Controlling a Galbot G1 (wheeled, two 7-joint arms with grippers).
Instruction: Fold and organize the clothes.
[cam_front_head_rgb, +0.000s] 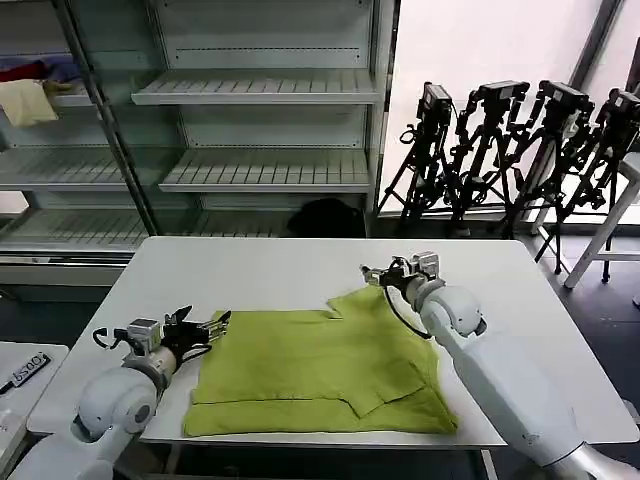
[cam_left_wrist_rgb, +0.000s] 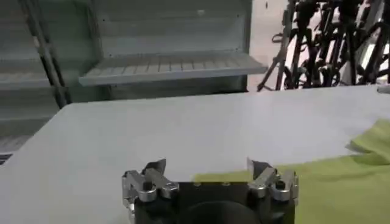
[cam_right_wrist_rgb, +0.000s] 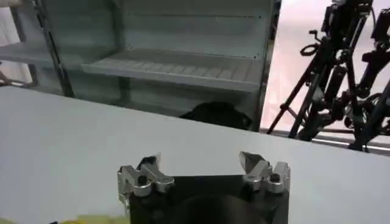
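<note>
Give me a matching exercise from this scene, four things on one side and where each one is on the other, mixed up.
1. T-shirt
2. left gripper
3. right gripper
4. pale yellow cloth

a. on a shelf of the rack
b. at the shirt's far edge
c. spread on the white table
d. at the shirt's left edge

Pairs: 1-c, 2-d, 3-b, 4-a

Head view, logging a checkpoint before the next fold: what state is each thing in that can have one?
T-shirt: partly folded, lying flat on the table, held by neither arm.
Left end effector: open, empty, at the shirt's left edge.
Right end effector: open, empty, at the shirt's far right corner.
Shelves: bare, apart from cloths at far left and a black item at the bottom.
Tripods: standing behind the table.
</note>
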